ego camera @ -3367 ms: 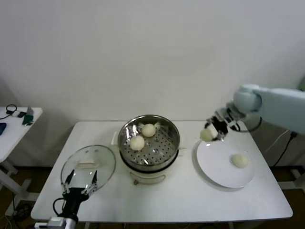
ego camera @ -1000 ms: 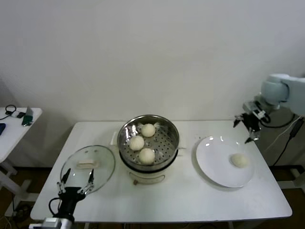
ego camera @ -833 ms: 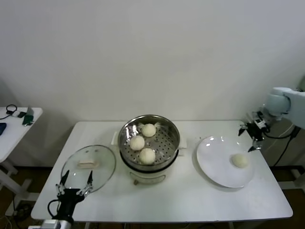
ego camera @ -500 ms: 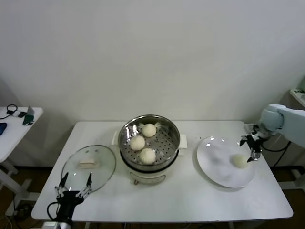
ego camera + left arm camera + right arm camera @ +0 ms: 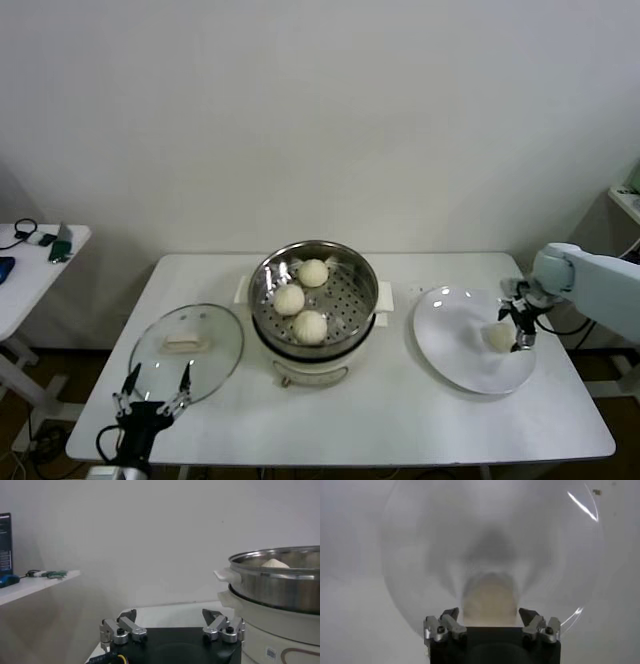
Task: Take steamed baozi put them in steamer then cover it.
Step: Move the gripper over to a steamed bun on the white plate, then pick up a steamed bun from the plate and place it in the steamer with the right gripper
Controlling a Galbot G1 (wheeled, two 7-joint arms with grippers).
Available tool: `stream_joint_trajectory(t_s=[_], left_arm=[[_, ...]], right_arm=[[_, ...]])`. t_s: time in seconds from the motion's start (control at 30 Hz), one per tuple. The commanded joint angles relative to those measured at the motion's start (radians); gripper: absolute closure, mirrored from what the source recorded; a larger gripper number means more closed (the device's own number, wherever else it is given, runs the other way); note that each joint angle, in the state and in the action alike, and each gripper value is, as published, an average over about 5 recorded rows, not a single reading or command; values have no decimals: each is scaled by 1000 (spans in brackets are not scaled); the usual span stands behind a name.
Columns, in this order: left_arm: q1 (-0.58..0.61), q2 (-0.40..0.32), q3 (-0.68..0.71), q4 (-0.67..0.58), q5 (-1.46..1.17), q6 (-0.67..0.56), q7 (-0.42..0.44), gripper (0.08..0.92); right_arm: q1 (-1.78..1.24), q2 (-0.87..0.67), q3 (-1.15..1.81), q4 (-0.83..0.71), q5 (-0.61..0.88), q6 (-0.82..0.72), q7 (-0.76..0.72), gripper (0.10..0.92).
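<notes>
Three cream-white baozi [image 5: 310, 325] lie on the perforated tray of the steel steamer [image 5: 358, 298] at the table's middle. The last baozi [image 5: 499, 336] lies on the white plate [image 5: 450, 335] at the right. My right gripper [image 5: 516, 325] is open and down at this baozi, its fingers on either side of it; in the right wrist view the bun [image 5: 490, 600] sits between the open fingers [image 5: 449, 622]. The glass cover [image 5: 186, 350] with its cream handle lies flat on the table at the left. My left gripper [image 5: 150, 395] is open and empty at the table's front edge, just before the cover.
A small side table [image 5: 30, 255] with a phone and cables stands at the far left. The steamer's rim and base [image 5: 280, 587] rise close beside my left gripper in the left wrist view. The table's right edge lies just past the plate.
My right gripper carried a baozi to the steamer, came back empty, and has dropped down around the last baozi on the plate. The left gripper has stayed almost in place.
</notes>
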Motion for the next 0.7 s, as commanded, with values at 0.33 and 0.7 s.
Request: stream_joint_trajectory(t_s=[0.33,0.7], left_arm=[[-4,3,1,-6,2,1,0,177],[-16,5,14,-19,5,7,1,177]], right_arm=[[148,-26,-55,87,92,-20,2,349],[880,125,-449,377,507,-51,-78,367]])
